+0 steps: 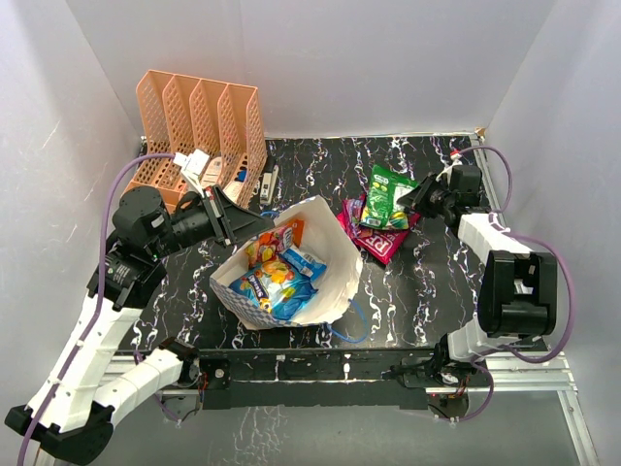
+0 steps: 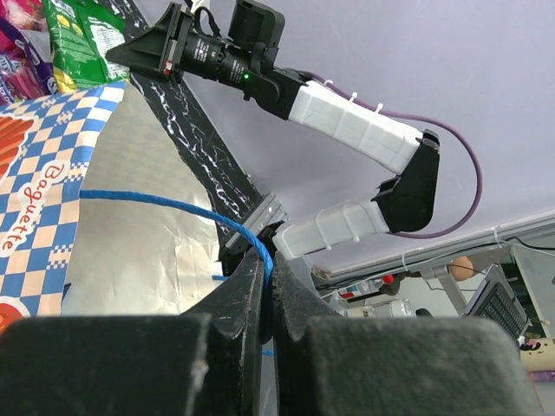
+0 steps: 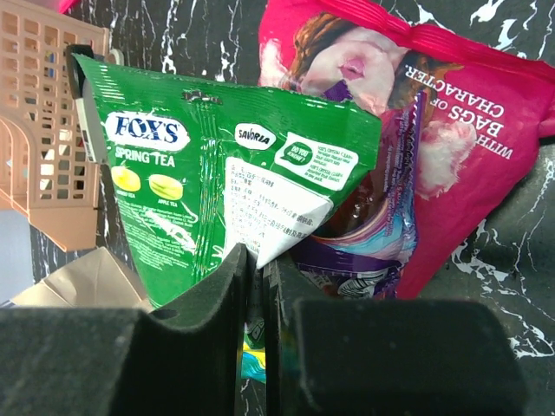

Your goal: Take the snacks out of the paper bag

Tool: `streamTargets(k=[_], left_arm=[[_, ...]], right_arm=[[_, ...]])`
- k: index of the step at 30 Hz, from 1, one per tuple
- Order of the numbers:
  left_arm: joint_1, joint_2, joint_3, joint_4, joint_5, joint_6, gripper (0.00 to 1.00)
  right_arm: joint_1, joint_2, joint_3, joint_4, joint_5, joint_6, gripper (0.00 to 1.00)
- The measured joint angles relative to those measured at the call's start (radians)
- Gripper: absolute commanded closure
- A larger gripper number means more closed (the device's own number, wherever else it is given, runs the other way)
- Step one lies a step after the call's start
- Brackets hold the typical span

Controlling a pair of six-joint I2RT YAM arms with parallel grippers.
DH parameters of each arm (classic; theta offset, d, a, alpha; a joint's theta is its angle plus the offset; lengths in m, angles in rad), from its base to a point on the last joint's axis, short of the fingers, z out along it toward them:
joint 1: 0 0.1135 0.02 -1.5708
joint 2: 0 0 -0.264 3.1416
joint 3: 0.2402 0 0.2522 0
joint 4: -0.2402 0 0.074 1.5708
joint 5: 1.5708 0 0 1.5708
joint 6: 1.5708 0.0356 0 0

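Snacks point(image 1: 277, 275) are mostly inside the paper bag point(image 1: 335, 277), which lies open near the middle of the table point(image 1: 427, 282); orange, blue and yellow packs show in its mouth. Three are already out. A magenta pouch point(image 3: 451, 113) is flat on the table just right of the bag, and a purple and a green pouch point(image 3: 199, 173) overlap it; I cannot tell if the green one is lifted or resting. My right gripper point(image 3: 257, 260) is pressed together on the green pouch's near edge, pinching the film. My left gripper point(image 2: 264, 273) is clamped on the blue cord point(image 2: 156, 201) handle, with the cord running between the fingers. Handling guess: the pouches are light, glossy, slippery film with loose candies inside, so the body sags and shifts. The best hold is a flat sealed seam or corner, not the bulging middle. The bag is thin soft paper and will likely slide or crumple if dragged, so the cord hold matters, though the thin cord could slip out.
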Motion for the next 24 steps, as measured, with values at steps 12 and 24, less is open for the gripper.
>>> streamTargets(k=[12,24], left_arm=[[0.0,-0.006,-0.011,0.006,0.002,-0.011,1.0],[0.0,-0.012,-0.011,0.005,0.003,-0.011,1.0]], right_arm=[[-0.002,0.102,0.07,-0.016,-0.009,-0.045,0.69],[0.0,0.071,0.102,-0.131,0.03,-0.107,0.43]])
